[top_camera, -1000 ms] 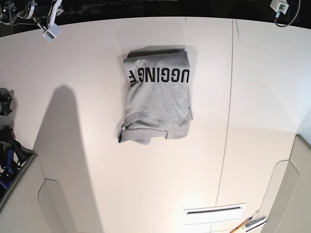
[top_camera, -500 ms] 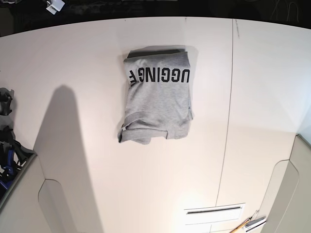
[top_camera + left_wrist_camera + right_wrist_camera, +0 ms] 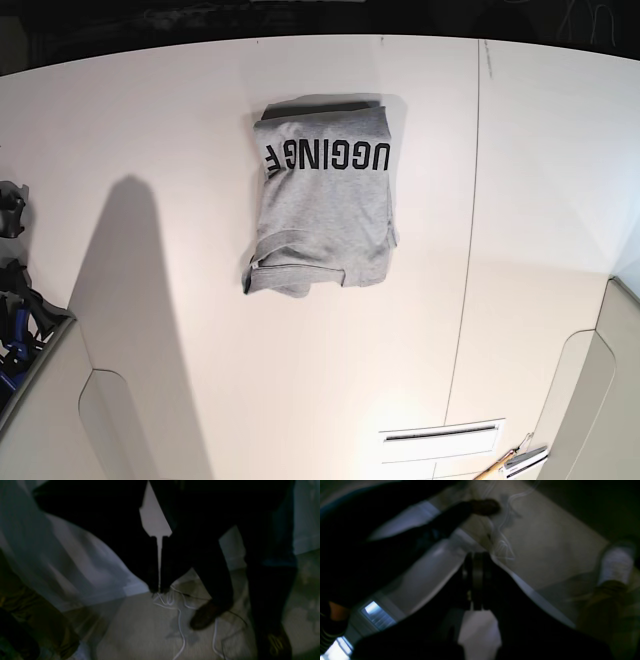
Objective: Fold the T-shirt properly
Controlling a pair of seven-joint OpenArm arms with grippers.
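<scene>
We've got the T-shirt [image 3: 322, 217] folded on the white table [image 3: 150, 130], both grippers' fingers pressed together off it, left gripper [image 3: 159, 590], right gripper [image 3: 477, 556].

Lab: white table [image 3: 150, 120], floor cables [image 3: 180, 620].

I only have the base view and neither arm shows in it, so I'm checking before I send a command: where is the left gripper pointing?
Observer: The left gripper points down at a carpeted floor with white cables lying on it.
Operator: Is it holding anything?
Observer: No. Its fingers are nearly together, with only a thin slit between them and nothing in it.
Operator: And the right one?
Observer: The right gripper also looks shut and empty. The view is dark and blurred, and it faces the floor near a white shoe.
</scene>
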